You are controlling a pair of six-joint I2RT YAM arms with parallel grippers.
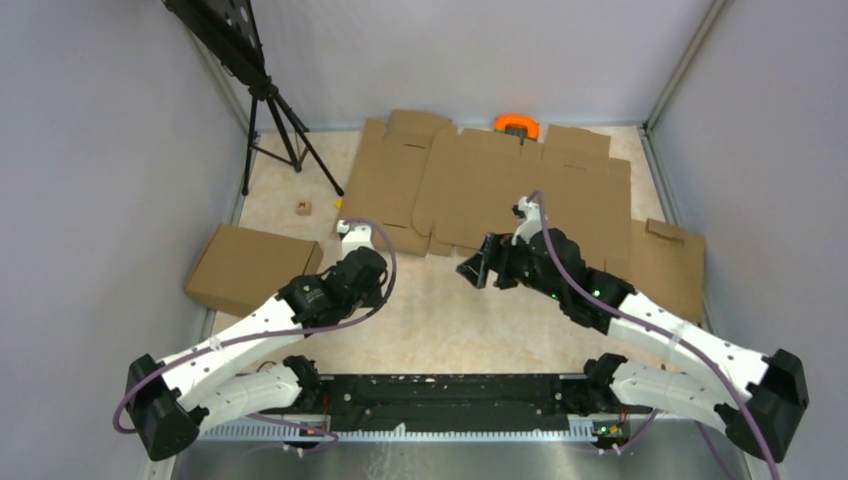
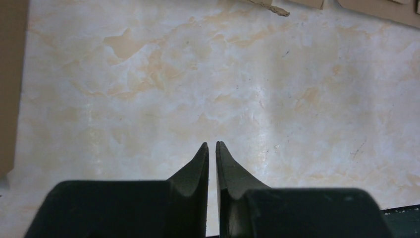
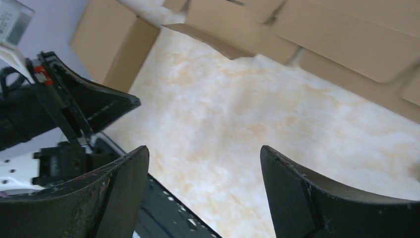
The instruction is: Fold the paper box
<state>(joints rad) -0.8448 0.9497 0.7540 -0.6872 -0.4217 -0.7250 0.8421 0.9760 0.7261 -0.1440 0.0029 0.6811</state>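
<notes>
Left wrist view, L gripper (image 2: 212, 147) pressed together, R gripper (image 3: 203, 151) spread wide, both empty

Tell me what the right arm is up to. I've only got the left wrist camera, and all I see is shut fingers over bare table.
Observer: The right gripper hangs over bare table with its fingers wide apart, holding nothing.
Operator: Where's the paper box?
Observer: The paper box lies at the left edge of the table. It looks closed up, and nothing is touching it.
Operator: What's past the top of my picture?
Observer: Flat cardboard blanks are spread across the far side of the table.
</notes>
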